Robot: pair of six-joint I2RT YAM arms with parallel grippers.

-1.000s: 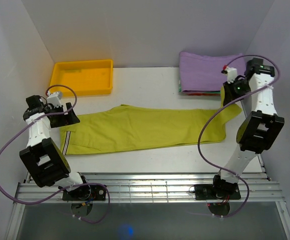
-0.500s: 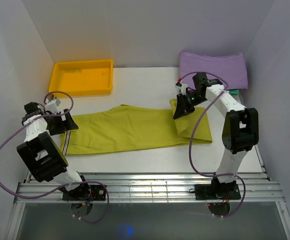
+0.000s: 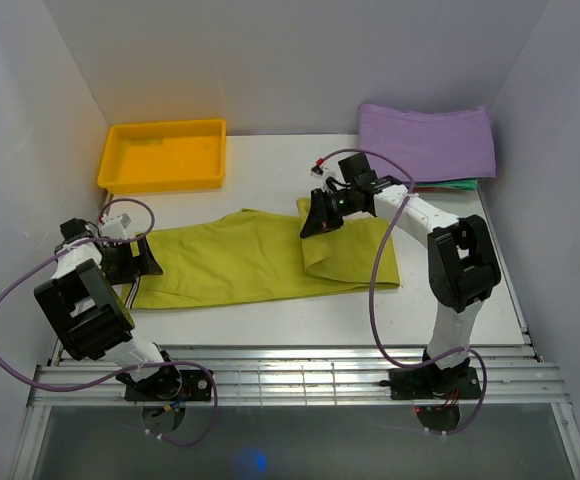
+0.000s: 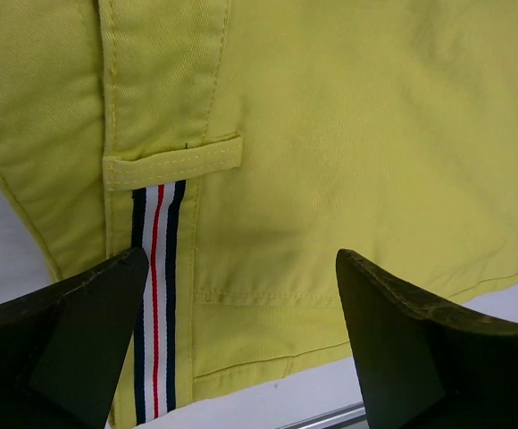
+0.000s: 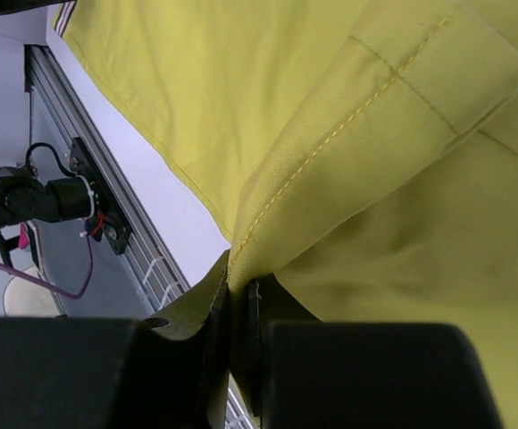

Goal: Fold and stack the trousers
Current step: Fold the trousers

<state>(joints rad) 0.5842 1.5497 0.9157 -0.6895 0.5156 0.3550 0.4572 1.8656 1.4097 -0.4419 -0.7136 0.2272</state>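
The right gripper pinches the hem of the yellow-green trousers, cloth draped beneath its jaws. The left gripper holds its 2 jaws spread above the waistband. The thin pinch may slip, spoiling the fold.

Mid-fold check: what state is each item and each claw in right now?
trousers: lying flat, leg end doubled back over the middle.
right claw: shut on the trousers' leg-end fabric.
left claw: open, above the waist end.
purple cloth: folded, far right corner.
yellow tray: upright, far left.
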